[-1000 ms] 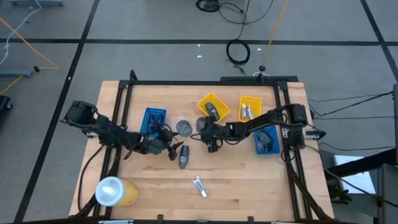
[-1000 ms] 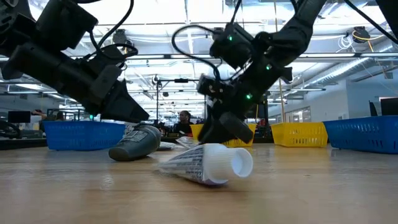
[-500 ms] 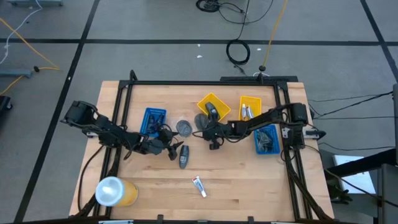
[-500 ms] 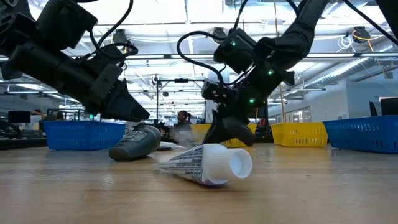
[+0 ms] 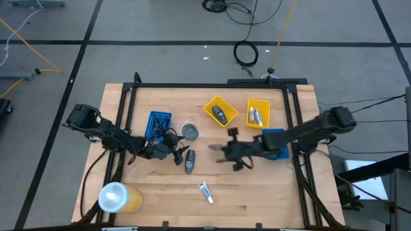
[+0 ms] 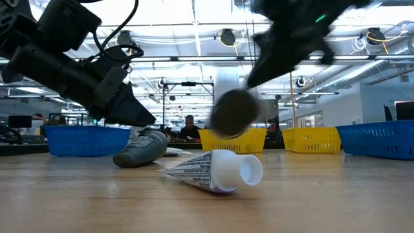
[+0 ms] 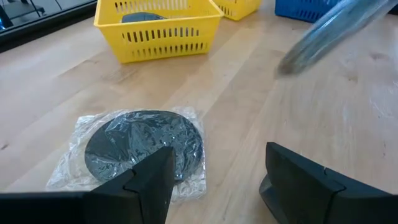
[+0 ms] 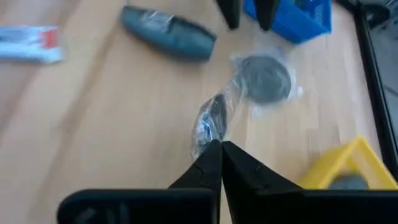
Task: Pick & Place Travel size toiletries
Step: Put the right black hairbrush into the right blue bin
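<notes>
So the right gripper (image 8: 217, 146) is pinched tight on a flat round grey disc in crinkly clear wrap (image 8: 211, 121), dangling above mid-table. The blue slotted plastic tray (image 5: 277, 142) sits just right of it, nearest that arm. Left gripper (image 7: 214, 180) hovers, fingers apart.

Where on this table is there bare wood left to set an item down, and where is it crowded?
Free: the near strip between the orange cup and the table's right edge, broken only by the tube; also the far strip behind the yellow trays. Crowded: the middle, where the left gripper, dark bottle, wrapped disc and right gripper sit.
</notes>
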Robot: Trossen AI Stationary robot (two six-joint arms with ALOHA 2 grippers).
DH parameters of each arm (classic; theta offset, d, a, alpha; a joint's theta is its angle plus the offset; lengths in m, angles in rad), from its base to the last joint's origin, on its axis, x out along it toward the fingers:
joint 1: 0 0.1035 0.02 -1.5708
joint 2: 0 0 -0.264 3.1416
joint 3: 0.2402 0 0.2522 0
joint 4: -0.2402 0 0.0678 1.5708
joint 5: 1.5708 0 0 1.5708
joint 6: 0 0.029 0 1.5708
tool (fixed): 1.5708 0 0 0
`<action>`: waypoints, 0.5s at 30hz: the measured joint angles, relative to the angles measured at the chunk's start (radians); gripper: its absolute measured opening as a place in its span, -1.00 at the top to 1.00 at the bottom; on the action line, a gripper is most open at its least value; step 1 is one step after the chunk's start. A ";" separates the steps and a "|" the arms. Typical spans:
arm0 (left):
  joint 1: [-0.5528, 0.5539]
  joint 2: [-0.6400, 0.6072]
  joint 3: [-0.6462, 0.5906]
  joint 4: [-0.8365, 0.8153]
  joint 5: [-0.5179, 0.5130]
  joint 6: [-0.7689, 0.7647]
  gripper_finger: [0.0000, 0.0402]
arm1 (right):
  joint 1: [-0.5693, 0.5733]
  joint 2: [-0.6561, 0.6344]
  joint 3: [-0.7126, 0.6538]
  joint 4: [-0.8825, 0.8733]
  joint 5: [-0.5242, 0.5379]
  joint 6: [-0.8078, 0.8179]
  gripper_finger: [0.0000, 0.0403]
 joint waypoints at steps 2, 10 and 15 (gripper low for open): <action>0.000 0.000 0.000 0.000 0.000 -0.001 -0.21 | 0.058 -0.080 0.000 -0.125 0.057 0.081 1.00; 0.000 0.000 0.000 0.000 0.000 -0.004 -0.21 | 0.268 -0.356 0.001 -0.829 0.364 0.764 1.00; 0.008 0.000 0.000 0.000 0.000 -0.006 -0.21 | 0.338 -0.399 -0.020 -1.199 0.297 1.207 1.00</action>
